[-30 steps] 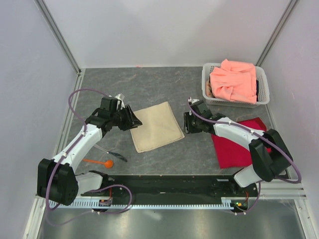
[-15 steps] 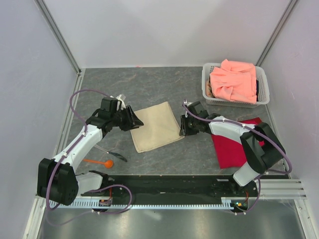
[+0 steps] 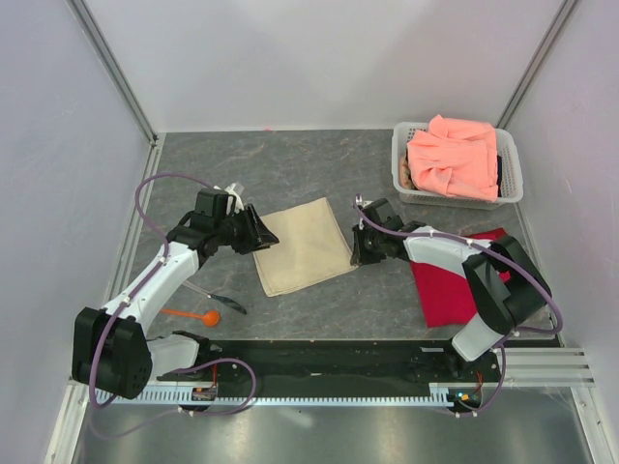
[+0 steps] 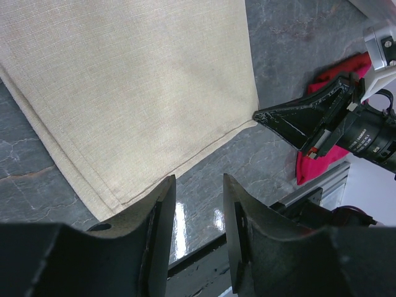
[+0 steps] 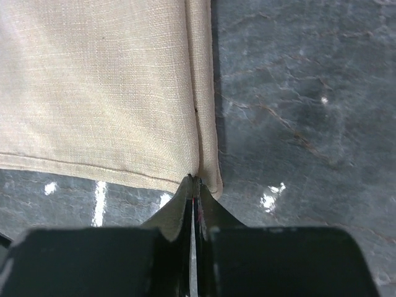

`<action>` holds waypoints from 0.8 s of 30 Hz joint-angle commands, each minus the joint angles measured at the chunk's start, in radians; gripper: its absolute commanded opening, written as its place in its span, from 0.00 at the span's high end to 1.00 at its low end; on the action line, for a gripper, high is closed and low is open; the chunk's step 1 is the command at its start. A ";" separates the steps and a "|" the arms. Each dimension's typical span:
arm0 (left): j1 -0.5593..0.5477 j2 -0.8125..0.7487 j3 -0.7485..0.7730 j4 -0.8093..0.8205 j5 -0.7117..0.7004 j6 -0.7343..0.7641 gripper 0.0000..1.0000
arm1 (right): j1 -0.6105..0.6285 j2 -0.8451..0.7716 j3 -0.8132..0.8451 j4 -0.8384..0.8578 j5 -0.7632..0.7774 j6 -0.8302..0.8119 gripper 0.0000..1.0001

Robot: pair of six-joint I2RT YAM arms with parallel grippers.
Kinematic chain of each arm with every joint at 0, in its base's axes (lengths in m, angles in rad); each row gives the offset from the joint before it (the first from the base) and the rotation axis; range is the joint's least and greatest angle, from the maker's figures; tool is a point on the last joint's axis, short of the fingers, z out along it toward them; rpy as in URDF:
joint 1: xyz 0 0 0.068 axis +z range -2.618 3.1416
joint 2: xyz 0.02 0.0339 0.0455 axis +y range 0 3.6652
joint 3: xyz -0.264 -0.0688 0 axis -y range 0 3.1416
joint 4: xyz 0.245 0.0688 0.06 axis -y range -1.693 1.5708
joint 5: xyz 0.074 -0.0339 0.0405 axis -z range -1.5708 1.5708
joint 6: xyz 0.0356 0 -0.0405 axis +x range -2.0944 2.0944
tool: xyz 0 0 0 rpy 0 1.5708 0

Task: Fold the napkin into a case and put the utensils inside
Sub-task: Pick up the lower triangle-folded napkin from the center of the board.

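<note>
The left arm [image 3: 160,271] reaches from its base at the table's [image 3: 290,164] near edge toward the middle, elbow bent outward to the left. The left gripper [image 4: 198,185] is tilted low, jaws parted with nothing between them. The right arm [image 3: 445,251] stretches low and leftward. The right gripper [image 5: 193,182] has its jaws pressed together, pinching the napkin's [image 5: 93,93] near right corner.

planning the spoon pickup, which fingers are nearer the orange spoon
Left: left fingers are at the napkin's left edge, just beyond the spoon; right fingers pinch the napkin's right corner.
</note>
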 commanded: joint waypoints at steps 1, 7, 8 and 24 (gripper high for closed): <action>0.005 -0.029 -0.004 0.030 0.019 0.014 0.57 | 0.005 -0.075 0.030 -0.064 0.081 -0.013 0.98; 0.005 -0.026 -0.009 0.031 0.020 0.016 0.57 | 0.004 -0.065 0.014 -0.077 0.126 -0.034 1.00; 0.006 -0.026 -0.009 0.031 0.023 0.016 0.57 | 0.004 -0.058 0.014 -0.072 0.130 -0.034 0.99; 0.152 -0.177 -0.036 -0.075 -0.121 -0.041 0.50 | 0.276 -0.017 0.298 -0.318 0.482 -0.088 0.32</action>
